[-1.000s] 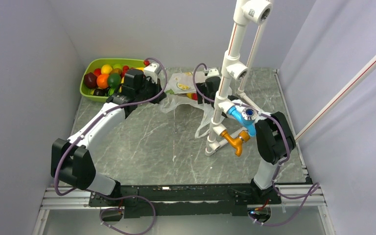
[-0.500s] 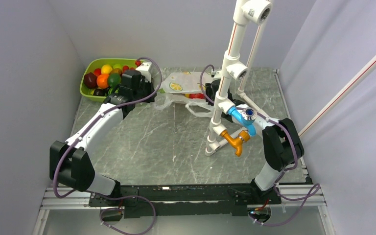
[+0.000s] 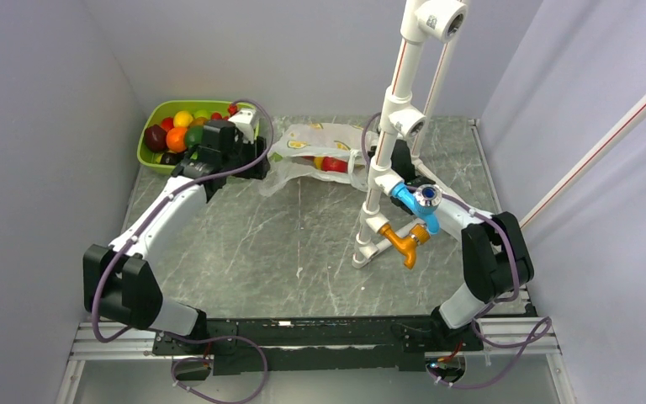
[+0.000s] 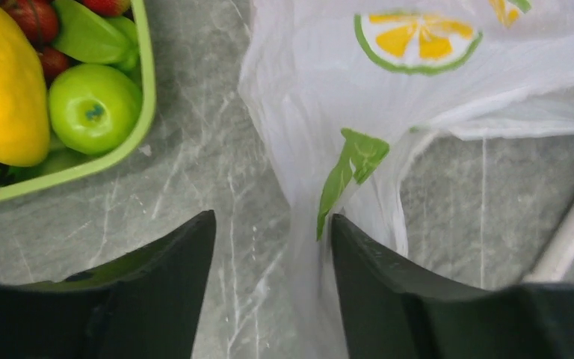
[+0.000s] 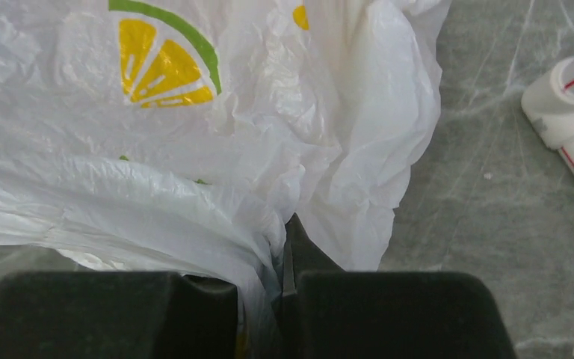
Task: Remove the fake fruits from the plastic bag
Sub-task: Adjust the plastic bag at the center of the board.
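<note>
**Top external view.** Found the plastic bag (image 3: 311, 143) lying flat at the far middle of the table (image 3: 303, 252), long axis running left to right. Noted a red fruit (image 3: 333, 165) showing through the film toward the right half, with a yellow fruit just left of it. Placed the left gripper (image 3: 259, 164) at the bag's left end and the right gripper (image 3: 368, 160) at its right end, partly hidden behind the white pipe stand (image 3: 378, 181). Logged the green tray (image 3: 141, 153) of fruit just left of the left gripper, outside the bag.

**Left wrist view.** Found the fingers (image 4: 172, 277) standing apart, with a strand of bag film running down between them, closer to the right finger and not clamped. Saw the tray rim near on the left.

**Right wrist view.** Found the fingers (image 5: 119, 314) pressed together on a gathered fold of bag film, with nothing else in the grip.

**Judgement.** Rated the bag as stretched between the two arms: right end pinned, left end loose. Rated the left arm as nearer the loose end, with the film straight ahead between its open fingers. Could not tell which end carries the opening.
</note>
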`<state>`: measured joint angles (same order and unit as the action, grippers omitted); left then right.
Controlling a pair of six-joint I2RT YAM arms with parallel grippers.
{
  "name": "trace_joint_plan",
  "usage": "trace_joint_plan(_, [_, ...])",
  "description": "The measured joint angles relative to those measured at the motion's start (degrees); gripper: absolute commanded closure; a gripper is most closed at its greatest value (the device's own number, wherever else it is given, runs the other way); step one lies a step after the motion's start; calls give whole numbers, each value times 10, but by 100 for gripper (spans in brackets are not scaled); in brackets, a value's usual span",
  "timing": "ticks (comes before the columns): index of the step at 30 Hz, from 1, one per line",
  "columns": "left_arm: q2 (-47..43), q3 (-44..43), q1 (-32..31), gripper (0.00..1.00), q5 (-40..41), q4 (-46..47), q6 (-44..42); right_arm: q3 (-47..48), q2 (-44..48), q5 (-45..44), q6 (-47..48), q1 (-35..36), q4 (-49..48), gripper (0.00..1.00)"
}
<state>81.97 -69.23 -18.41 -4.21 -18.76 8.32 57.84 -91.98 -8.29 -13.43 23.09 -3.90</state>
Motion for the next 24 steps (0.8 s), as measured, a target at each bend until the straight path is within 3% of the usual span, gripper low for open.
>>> trace_joint_plan(2, [-5,-6,4,27,-23,-27,4,0,5,26,-1,-6,-10,91])
trace_joint_plan(7, [-82,-3,-11,28,-97,-73,45,1,5,83,-3,-11,-18,96])
trace_joint_plan(12, [-190,6,-108,27,-121,-66,95,2,5,125,-8,-11,-21,100])
trace_joint_plan(15, [-201,12,-217,33,-75,-29,117,2,6,140,-11,-12,-23,100])
trace_joint_plan(19, [-150,37,-308,50,30,34,128,1,12,149,-11,-14,-23,100])
trace_joint_plan(24, [-30,115,-340,42,156,180,126,-5,40,166,-14,-25,-33,100])
